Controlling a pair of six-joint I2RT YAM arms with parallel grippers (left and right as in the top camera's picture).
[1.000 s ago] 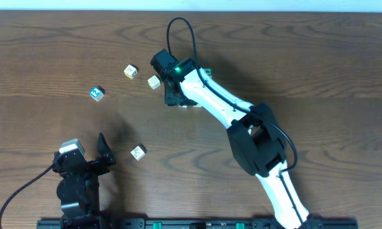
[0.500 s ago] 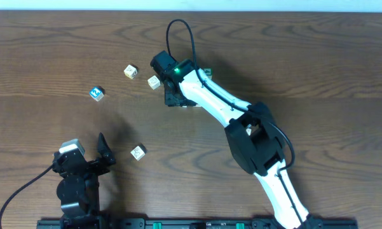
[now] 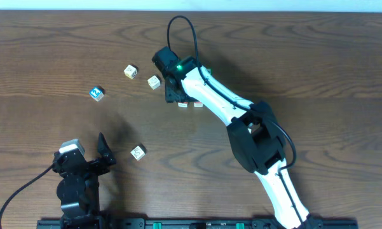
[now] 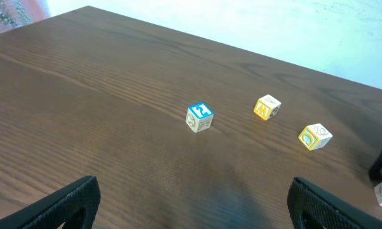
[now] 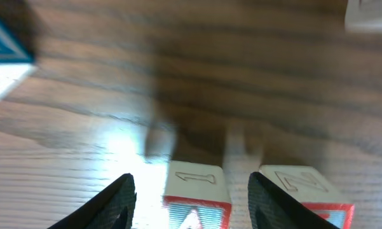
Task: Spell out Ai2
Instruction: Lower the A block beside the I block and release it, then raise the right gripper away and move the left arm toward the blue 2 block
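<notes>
overhead, right arm (image 3: 211, 97) stretched forward, claw (image 3: 180, 102) astride cube (image 5: 197, 181)

- The right gripper (image 5: 192, 198) spreads its jaws wider than a second ago. In the wrist view I see wood grain on both sides of the A cube (image 5: 196, 194) between the fingers (image 5: 117, 198), so neither finger touches it.
- In my overhead view the gripper head sits slightly farther up the table (image 3: 63, 57) than before, backed off a little from the spot it covered.
- That shift uncovers more. Earlier only a pale sliver peeked out under the fingers; now the A cube and the second red-framed cube (image 5: 302, 194) just beside it both show as two separate small blocks in a row, clear of the white arm (image 3: 216, 102).
</notes>
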